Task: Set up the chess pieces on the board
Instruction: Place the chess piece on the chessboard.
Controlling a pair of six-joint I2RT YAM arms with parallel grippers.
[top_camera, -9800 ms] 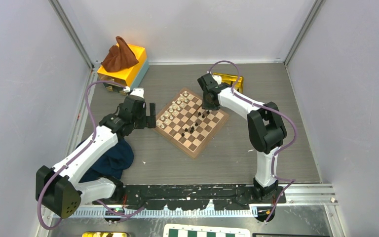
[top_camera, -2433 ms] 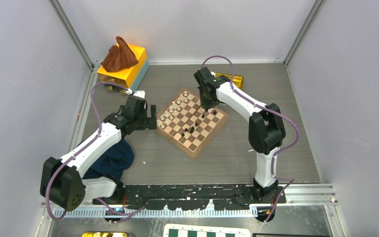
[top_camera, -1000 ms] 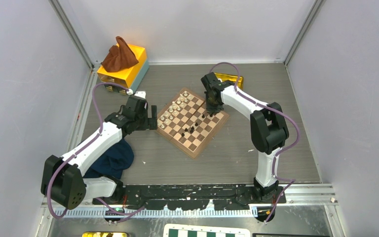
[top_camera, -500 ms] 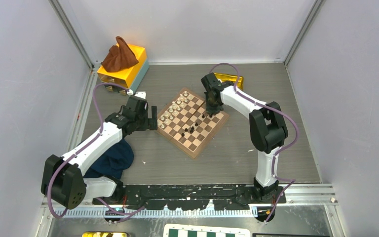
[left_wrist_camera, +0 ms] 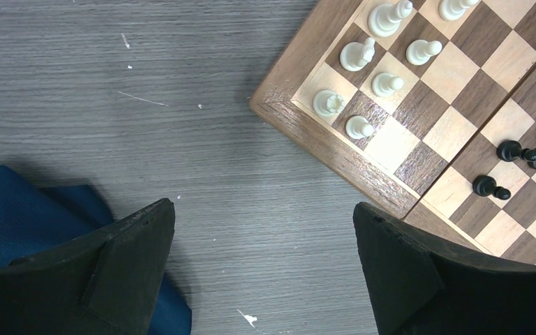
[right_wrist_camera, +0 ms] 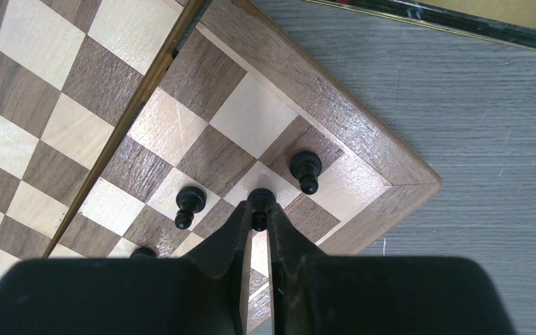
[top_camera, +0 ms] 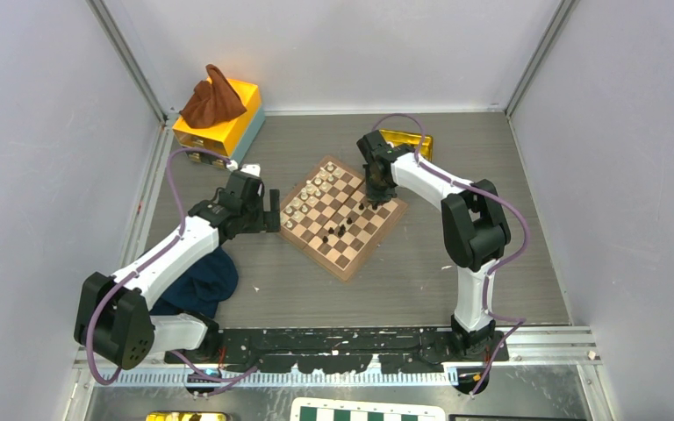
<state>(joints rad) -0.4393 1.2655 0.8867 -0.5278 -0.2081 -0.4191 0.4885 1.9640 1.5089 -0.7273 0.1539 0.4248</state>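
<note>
The wooden chessboard (top_camera: pixel 342 215) lies mid-table, also in the right wrist view (right_wrist_camera: pixel 405 174) and left wrist view (left_wrist_camera: pixel 335 150). My right gripper (right_wrist_camera: pixel 259 213) is shut on a black pawn (right_wrist_camera: pixel 259 199) standing on a light square near the board's right corner. Two more black pawns (right_wrist_camera: pixel 305 168) (right_wrist_camera: pixel 189 202) stand either side of it. Other black pieces (left_wrist_camera: pixel 527 155) sit mid-board. Cream pieces (left_wrist_camera: pixel 363 56) line the board's left side. My left gripper (left_wrist_camera: pixel 264 241) is open and empty over the table, just off the board's left edge.
A blue cloth (top_camera: pixel 200 282) lies under my left arm. An orange box with a brown cloth (top_camera: pixel 217 107) stands at back left. A gold box (top_camera: pixel 406 140) lies behind the board. A green-and-white board (top_camera: pixel 369 410) lies at the near edge.
My right gripper shifted slightly near the right corner and settled there on the pawn. My left arm shifted only slightly.
</note>
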